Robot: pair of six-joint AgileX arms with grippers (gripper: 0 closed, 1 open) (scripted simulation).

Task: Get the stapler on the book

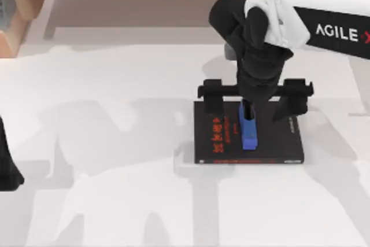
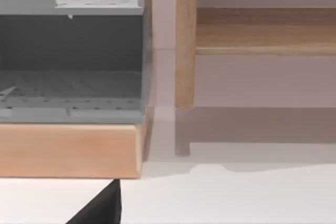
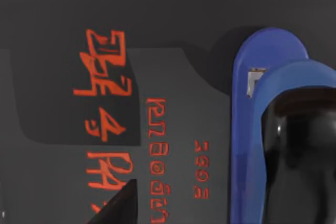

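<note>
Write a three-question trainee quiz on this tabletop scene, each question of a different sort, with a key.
1. True or false: the stapler lies over the book.
2. Multiple choice: which arm is at the book? A) the left arm, B) the right arm, C) both.
3. Fill in: the lettering on the book's cover is ____.

Key
1. True. In the top view the blue stapler sits within the book's outline, and the right wrist view shows it against the black cover.
2. B. The right pincer is over the stapler's far end, while the left pincer is parked at the table's left edge.
3. Red.
</note>
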